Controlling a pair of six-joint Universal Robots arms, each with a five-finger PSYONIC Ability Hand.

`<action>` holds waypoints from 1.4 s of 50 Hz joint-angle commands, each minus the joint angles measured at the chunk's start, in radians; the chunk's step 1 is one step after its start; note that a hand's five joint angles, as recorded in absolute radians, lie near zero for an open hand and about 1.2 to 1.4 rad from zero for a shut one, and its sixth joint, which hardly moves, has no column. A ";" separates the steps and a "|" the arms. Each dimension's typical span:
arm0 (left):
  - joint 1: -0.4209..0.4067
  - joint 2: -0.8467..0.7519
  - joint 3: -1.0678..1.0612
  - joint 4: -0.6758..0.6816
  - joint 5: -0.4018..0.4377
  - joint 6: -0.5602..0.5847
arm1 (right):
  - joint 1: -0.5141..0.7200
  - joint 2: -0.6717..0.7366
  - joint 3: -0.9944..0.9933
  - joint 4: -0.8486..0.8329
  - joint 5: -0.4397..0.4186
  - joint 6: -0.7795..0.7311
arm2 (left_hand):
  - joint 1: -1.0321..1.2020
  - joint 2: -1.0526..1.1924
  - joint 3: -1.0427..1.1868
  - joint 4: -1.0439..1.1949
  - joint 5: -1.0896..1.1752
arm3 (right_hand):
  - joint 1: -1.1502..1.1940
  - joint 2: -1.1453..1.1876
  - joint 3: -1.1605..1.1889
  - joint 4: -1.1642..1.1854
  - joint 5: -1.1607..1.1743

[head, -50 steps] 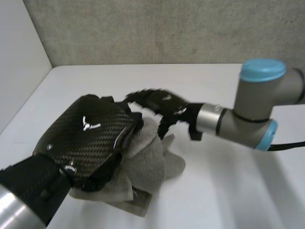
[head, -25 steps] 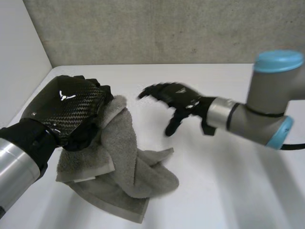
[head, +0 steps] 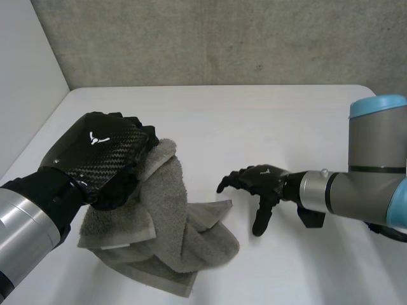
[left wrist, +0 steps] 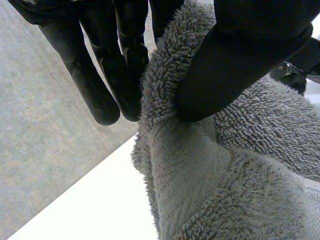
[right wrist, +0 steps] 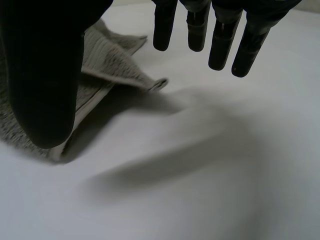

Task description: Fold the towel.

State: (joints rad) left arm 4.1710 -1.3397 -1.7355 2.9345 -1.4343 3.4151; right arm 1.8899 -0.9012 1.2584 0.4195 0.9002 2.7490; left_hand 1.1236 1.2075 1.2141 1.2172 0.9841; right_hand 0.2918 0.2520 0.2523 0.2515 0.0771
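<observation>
While the left hand (head: 105, 159) pinches the towel (head: 184, 222) by a fold, the rest slumps on the table (head: 254, 114).
Holding it high likely lets the cloth hang straight; the right hand (head: 257, 184) hovers near its corner, fingers apart, empty.

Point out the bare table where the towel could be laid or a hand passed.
Bare table runs from the towel and right hand back to the concrete wall; another free patch lies between the right hand and the near edge. Crowded: the near left, where the left hand pinches the towel above its heap.
</observation>
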 commanded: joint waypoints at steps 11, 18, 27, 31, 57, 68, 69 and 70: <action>0.001 -0.001 -0.003 0.000 0.000 -0.004 | 0.072 0.001 0.142 -0.352 0.002 0.199 | 0.273 0.189 0.182 0.179 0.238 | 0.157 0.197 0.197 0.198 0.197; 0.001 0.001 -0.006 0.000 -0.002 -0.004 | 0.129 0.004 0.157 -0.442 0.011 0.256 | 0.273 0.189 0.182 0.179 0.238 | 0.189 0.229 0.229 0.230 0.230; 0.009 -0.001 -0.006 0.002 -0.002 -0.005 | 0.178 0.027 0.161 -0.495 0.028 0.258 | 0.273 0.189 0.182 0.179 0.238 | 0.245 0.285 0.285 0.286 0.285; 0.023 -0.001 -0.006 0.011 -0.002 -0.007 | 0.189 0.034 0.158 -0.553 0.063 0.259 | 0.273 0.189 0.182 0.179 0.238 | 0.935 0.975 0.975 0.976 0.975; 0.170 -0.361 0.528 0.396 0.054 -0.049 | -0.018 -0.401 -0.030 -0.990 0.499 0.328 | 0.273 0.189 0.182 0.179 0.238 | 1.104 1.144 1.144 1.145 1.145; 0.130 -0.515 0.248 0.364 0.092 -0.069 | -0.020 -0.328 0.085 -0.554 0.301 0.276 | 0.273 0.189 0.182 0.179 0.238 | 1.104 1.144 1.144 1.145 1.145; 0.120 -0.547 0.197 0.364 0.103 -0.065 | -0.020 -0.328 0.085 -0.553 0.301 0.276 | 0.235 0.151 0.145 0.142 0.200 | 1.104 1.144 1.144 1.145 1.145; 0.120 -0.547 0.197 0.364 0.103 -0.065 | -0.025 -0.302 0.093 -0.491 0.298 0.250 | 0.235 0.151 0.144 0.141 0.200 | 1.104 1.144 1.144 1.145 1.145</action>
State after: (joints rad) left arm 4.3184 -1.8077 -1.3530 3.3017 -1.3659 3.3461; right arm 1.8716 -1.2953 1.3151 -0.3605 1.2773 3.0572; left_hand 1.1236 1.2168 1.2164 1.2164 0.9841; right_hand 1.3857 1.2141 1.2133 1.2163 1.0328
